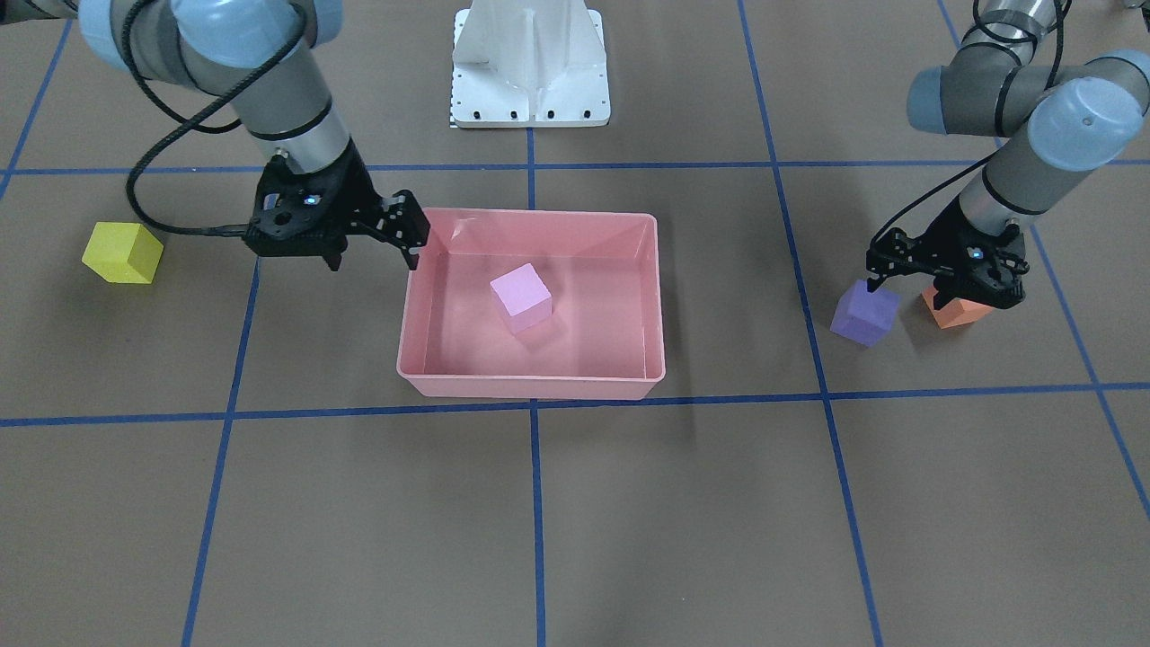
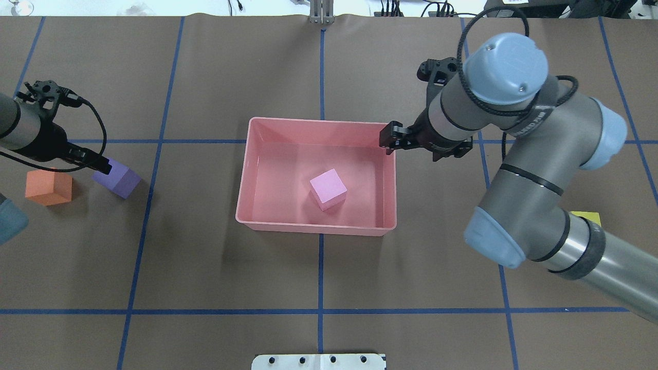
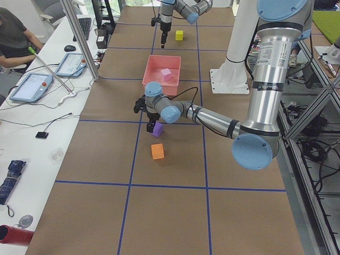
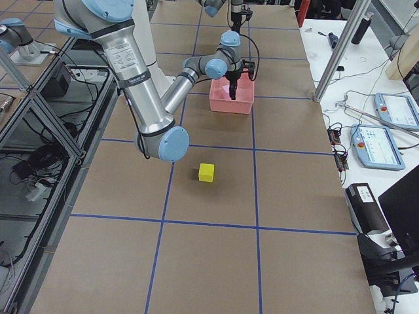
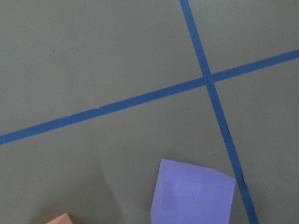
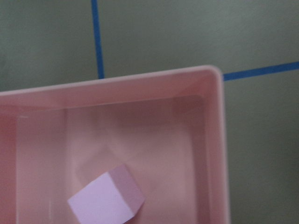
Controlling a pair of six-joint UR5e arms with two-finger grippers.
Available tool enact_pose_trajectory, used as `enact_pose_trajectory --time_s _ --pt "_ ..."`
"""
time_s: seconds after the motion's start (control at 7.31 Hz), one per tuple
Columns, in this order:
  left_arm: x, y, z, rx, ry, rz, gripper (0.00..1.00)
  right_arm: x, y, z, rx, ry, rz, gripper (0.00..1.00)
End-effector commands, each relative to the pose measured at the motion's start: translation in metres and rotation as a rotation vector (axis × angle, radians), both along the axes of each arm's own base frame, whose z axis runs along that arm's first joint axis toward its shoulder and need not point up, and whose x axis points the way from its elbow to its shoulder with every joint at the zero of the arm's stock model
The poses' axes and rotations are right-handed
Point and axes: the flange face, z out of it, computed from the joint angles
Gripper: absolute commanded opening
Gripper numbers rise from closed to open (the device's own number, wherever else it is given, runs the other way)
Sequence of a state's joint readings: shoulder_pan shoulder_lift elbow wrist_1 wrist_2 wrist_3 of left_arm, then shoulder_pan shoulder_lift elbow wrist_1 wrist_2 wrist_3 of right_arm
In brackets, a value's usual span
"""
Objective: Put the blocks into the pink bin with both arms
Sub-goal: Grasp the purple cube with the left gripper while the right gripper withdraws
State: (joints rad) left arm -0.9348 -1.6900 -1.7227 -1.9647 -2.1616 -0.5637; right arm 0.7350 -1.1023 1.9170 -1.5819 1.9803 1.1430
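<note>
Your right hand (image 1: 374,261) hangs at the pink bin (image 1: 530,386), over the corner nearest the robot on the right arm's side. Its fingers are spread wide with nothing between them. The light pink cube (image 1: 521,298) sits on the bin's floor near the middle, turned off square to the walls and clear of that hand. In the right wrist view it shows low in the frame, inside the bin's corner. The yellow cube (image 1: 123,253) lies out on the brown bench (image 1: 629,521), well apart from the bin, on the other side of your right hand.

Across the bench, your left hand (image 1: 906,292) is held above the purple cube (image 1: 864,313) and the orange cube (image 1: 959,314), which stand near each other but apart. Its fingers look parted and grip neither cube. One fingertip is over the purple cube's edge, and I can't tell you whether it touches. The left wrist view catches the purple cube's top at its lower edge and a sliver of orange in the corner. Both cubes are well apart from the bin, across a blue tape line (image 1: 813,341).
</note>
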Motion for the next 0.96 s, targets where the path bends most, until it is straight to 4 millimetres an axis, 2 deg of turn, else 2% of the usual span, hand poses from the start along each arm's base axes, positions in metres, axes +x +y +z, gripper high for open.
enact_pose_trajectory --time_s 0.0,0.41,0.68,0.82 --pt "0.036 -0.001 -0.001 0.03 -0.031 0.029 0.96 0.038 -0.009 0.046 0.064 0.068 -0.054 0.99" --pt "0.039 -0.006 0.023 0.048 -0.075 0.065 0.96 0.044 -0.013 0.052 0.062 0.079 -0.052 0.99" --pt "0.043 -0.007 0.025 0.038 -0.076 0.064 0.96 0.053 -0.019 0.057 0.065 0.08 -0.059 0.99" --pt "0.045 -0.008 0.021 0.039 -0.071 0.066 0.87 0.055 -0.02 0.058 0.072 0.083 -0.065 0.99"
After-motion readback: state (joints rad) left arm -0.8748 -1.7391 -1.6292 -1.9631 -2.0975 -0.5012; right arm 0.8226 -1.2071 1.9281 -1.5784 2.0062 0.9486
